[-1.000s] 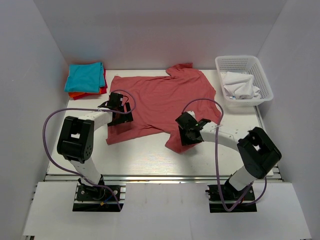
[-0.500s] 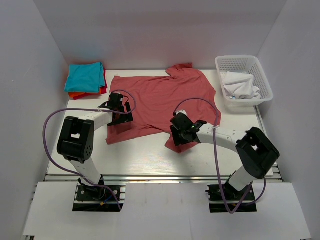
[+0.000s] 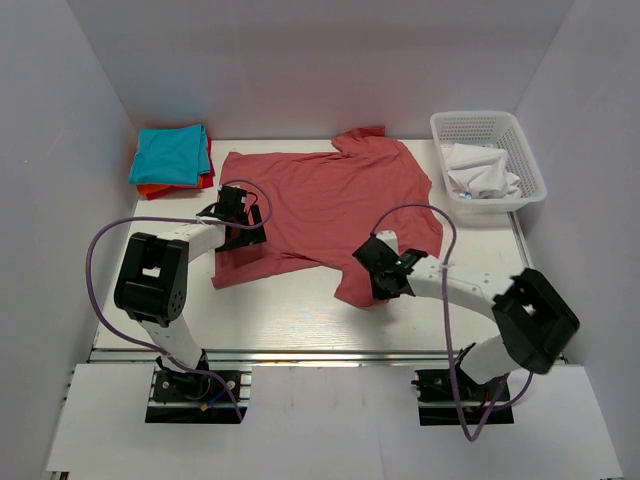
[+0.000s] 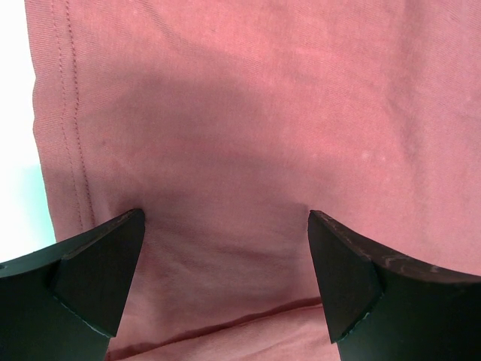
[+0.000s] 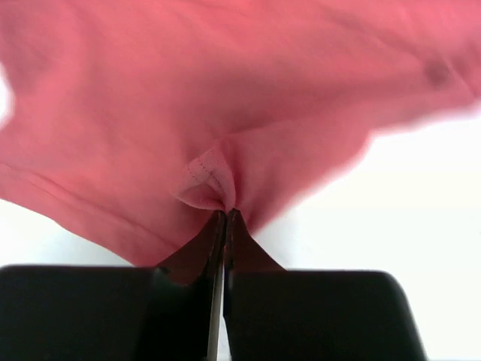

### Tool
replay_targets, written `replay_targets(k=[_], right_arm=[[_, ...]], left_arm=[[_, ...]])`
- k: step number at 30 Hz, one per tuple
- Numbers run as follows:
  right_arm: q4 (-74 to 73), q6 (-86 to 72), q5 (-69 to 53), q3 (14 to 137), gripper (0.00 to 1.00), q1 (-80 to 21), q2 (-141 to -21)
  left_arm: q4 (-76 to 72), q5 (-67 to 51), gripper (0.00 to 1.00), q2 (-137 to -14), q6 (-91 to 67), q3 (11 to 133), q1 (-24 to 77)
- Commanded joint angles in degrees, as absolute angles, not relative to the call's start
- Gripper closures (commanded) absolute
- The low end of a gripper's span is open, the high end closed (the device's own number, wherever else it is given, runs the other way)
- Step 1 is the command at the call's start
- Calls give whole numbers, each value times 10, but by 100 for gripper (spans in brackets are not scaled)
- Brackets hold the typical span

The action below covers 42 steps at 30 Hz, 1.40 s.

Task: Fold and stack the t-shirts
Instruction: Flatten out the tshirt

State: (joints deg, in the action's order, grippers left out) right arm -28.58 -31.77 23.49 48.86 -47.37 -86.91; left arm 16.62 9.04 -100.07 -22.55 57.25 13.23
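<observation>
The dusty salmon-red cotton t-shirt (image 3: 330, 205) lies spread on the white table (image 3: 290, 310). Right gripper (image 5: 224, 216) is clamped on a pinch of the shirt's near hem corner. Left gripper (image 4: 225, 226) stands wide over the opposite hem, holding nothing. Fabric judged light, limp and prone to bunching; stitched hems and corners offer the surest hold.

text: nothing readable in any view, tbh
salmon-red t-shirt (image 3: 330, 200): plain cloth, only stitching, no print
folded t-shirts (image 3: 172, 156): plain colours, no lettering
basket (image 3: 480, 118): bare white plastic lattice, no label visible
</observation>
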Motion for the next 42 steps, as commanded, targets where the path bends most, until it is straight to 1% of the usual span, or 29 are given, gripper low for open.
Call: replay_targets(k=[1,6,8,9,12,17,18,19,20,21,22,23,24,25,26,28,30,31,33,34,35,36,37,38,39,42], right_arm=[[-355,-395,269,441,100,-474,-796],[-405,-480,290,386,100,-472,-699],[-456,-505,299,367,100,-470,-673],[-468,-545,301,363,100,-471,-658],[-529,-579,269,328,100,-471,-625],[-526,-664,231,327,100,-471,-557],[-533,-683,225,328,98,-469,-549],[-538,-708,220,327,94,-470,-543],[-547,-714,221,331,81,-470,-523],[-557,-718,222,334,52,-472,-519],[-563,-722,228,337,43,-471,-518],[-596,-727,237,351,29,-469,-518],[-609,-746,243,356,23,-471,-519],[-617,-748,245,366,13,-473,-522],[-647,-763,258,379,10,-473,-527],[-635,-745,274,396,10,-472,-533],[-573,-660,300,422,10,-472,-544],[-538,-630,292,428,10,-472,-574],[-494,-549,339,461,10,-474,-607],[-473,-528,351,471,10,-474,-664],[-465,-506,372,480,10,-473,-684],[-425,-494,386,501,10,-472,-700],[-417,-489,391,507,10,-472,-744],[-405,-482,395,514,10,-467,-757],[-357,-465,389,517,10,-464,-771],[-312,-460,318,513,10,-442,-816]], left_arm=[[178,104,0,-1013,-235,557,129],[189,109,0,-1013,-240,563,129],[189,109,0,-1008,-240,563,129],[189,109,0,-1008,-240,563,129],[189,109,0,-997,-240,551,129],[212,116,0,-984,-252,546,129],[218,116,0,-984,-252,546,129],[218,116,0,-978,-257,540,129],[218,116,0,-978,-258,540,129],[218,116,0,-971,-258,540,129],[218,116,0,-962,-258,540,129],[218,116,0,-962,-258,540,134],[226,116,0,-955,-258,545,134],[231,116,0,-948,-258,545,134],[237,116,0,-947,-258,559,134],[251,116,0,-940,-258,568,134],[257,122,0,-925,-258,577,140],[258,122,0,-918,-252,583,140],[258,122,0,-912,-246,591,140],[264,122,0,-912,-246,606,140],[264,122,0,-912,-246,613,140],[269,122,0,-918,-246,618,140],[269,127,0,-918,-246,626,140],[269,127,0,-924,-241,626,133],[269,127,0,-924,-241,634,133],[269,120,0,-951,-236,656,133]])
